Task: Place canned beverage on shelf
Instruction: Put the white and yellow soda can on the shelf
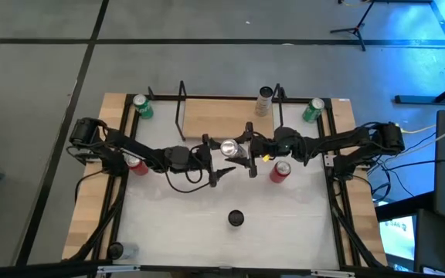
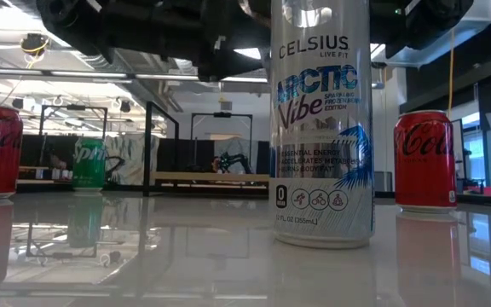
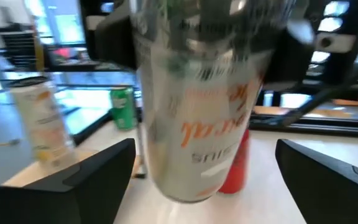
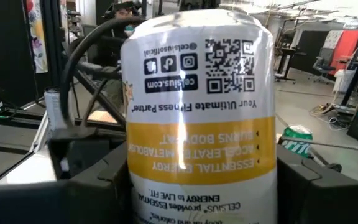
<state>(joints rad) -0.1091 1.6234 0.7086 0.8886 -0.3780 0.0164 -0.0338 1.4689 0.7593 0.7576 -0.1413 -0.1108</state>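
While your right gripper (image 1: 247, 151) clasps the tall silver Celsius can (image 1: 229, 147) at mid-desk, your left gripper (image 1: 212, 161) spreads wide, empty; next, close the left gripper on the can and let the right one go.

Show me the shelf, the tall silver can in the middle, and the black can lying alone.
shelf (image 1: 215, 116): high view, bare part of its wood board.
tall silver can (image 2: 320, 128): low view, front label.
black can (image 1: 236, 219): high view, its top.

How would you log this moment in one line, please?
left gripper: jaws open around Celsius can | right gripper: jaws shut on Celsius can | shelf: not yet reached
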